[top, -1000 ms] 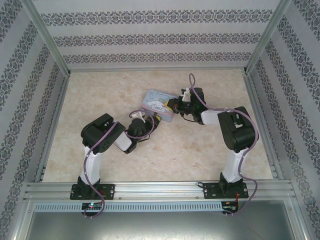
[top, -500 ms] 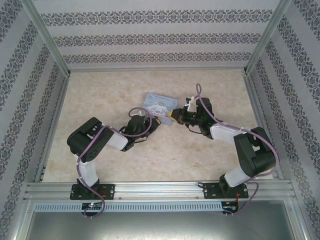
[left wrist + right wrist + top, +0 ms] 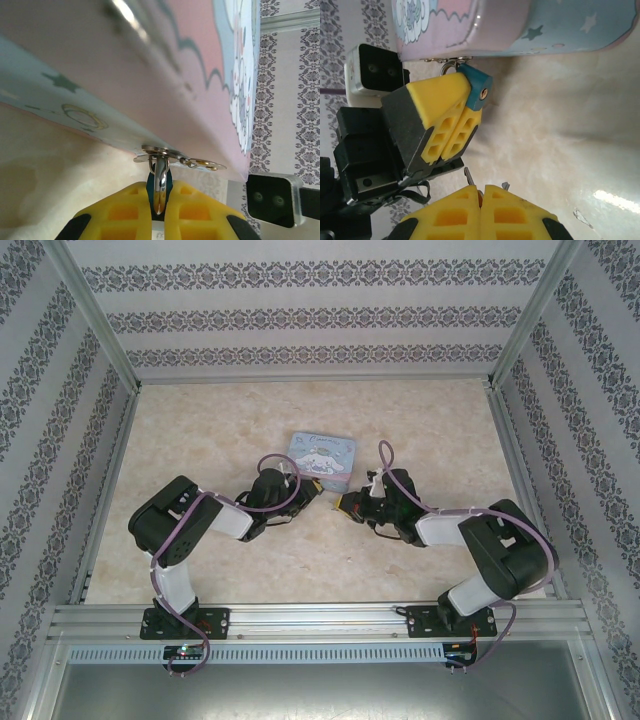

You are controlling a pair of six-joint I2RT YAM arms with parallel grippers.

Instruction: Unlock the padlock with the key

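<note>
Two grippers sit close together, both with jaws pressed shut. The left gripper [image 3: 160, 192] has its yellow jaws clamped on the padlock [image 3: 478, 91]. The small blue-teal body is pinched between the pads and pokes out just past their tips. Its silvery shackle [image 3: 159, 176] rises straight out of the jaws and hooks through the small metal hasp [image 3: 177, 160] on the edge of the tin box [image 3: 150, 75]. That box lies right beyond the tips of the left jaws. The padlock's keyhole [image 3: 482, 93] shows on the end turned away from the box.

The right gripper [image 3: 480, 192] has its jaws closed flat against each other, and a thin silvery tip of the key [image 3: 468, 176] sticks out from between them. That tip is near the left jaws but apart from the padlock, with a gap between key and keyhole. Beside and beyond both pairs of jaws is the pale marbled table [image 3: 560, 115]. From above, the pastel box rests on it just past the point where the two sets of jaws come together.
</note>
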